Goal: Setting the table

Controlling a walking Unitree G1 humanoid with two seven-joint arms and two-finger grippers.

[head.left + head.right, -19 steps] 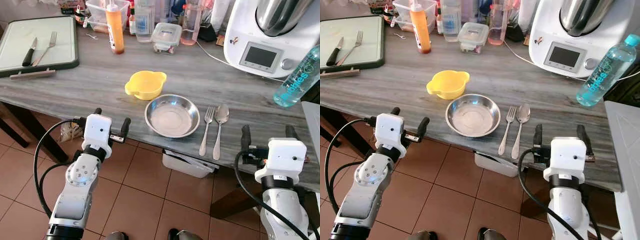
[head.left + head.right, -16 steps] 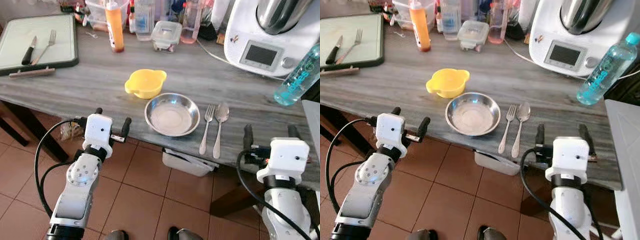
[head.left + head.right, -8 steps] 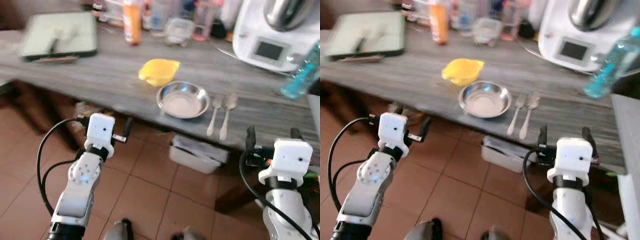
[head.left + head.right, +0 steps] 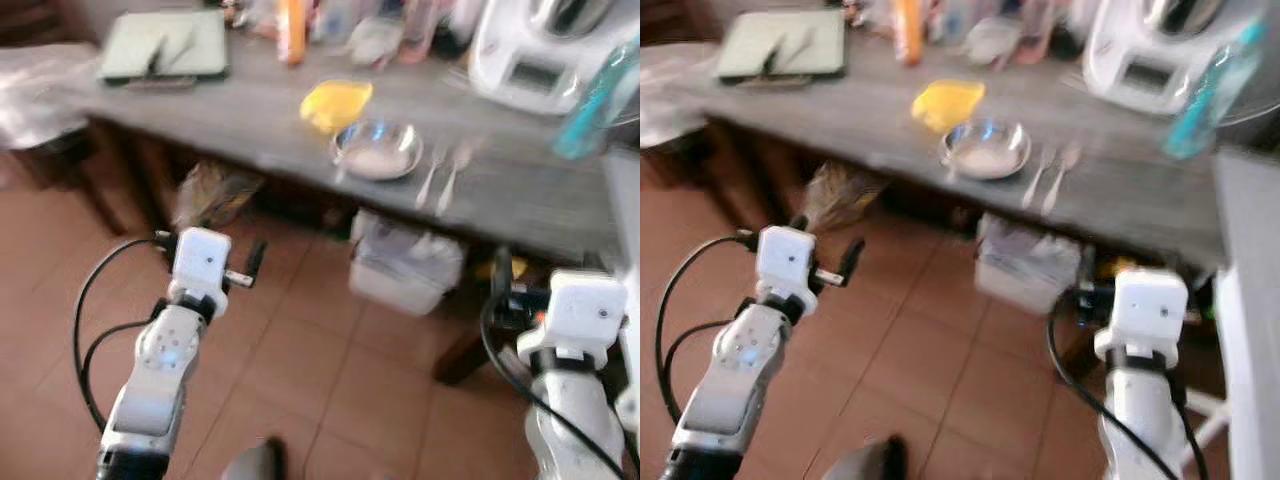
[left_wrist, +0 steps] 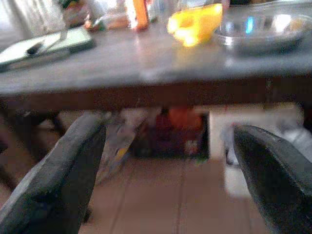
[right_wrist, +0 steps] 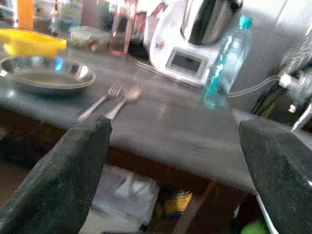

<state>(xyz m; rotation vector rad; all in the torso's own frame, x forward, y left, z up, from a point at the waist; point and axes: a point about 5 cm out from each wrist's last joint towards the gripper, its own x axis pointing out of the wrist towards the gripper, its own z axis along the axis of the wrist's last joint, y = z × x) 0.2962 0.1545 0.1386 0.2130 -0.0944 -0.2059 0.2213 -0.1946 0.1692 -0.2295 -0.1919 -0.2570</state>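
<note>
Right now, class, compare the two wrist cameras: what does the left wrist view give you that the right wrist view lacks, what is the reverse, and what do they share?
Left wrist view's own: the green tray at the far end of the table.
Right wrist view's own: the fork and spoon lying side by side, the blue water bottle and the white kitchen machine.
Shared: the yellow bowl, the steel bowl and the grey table.
</note>
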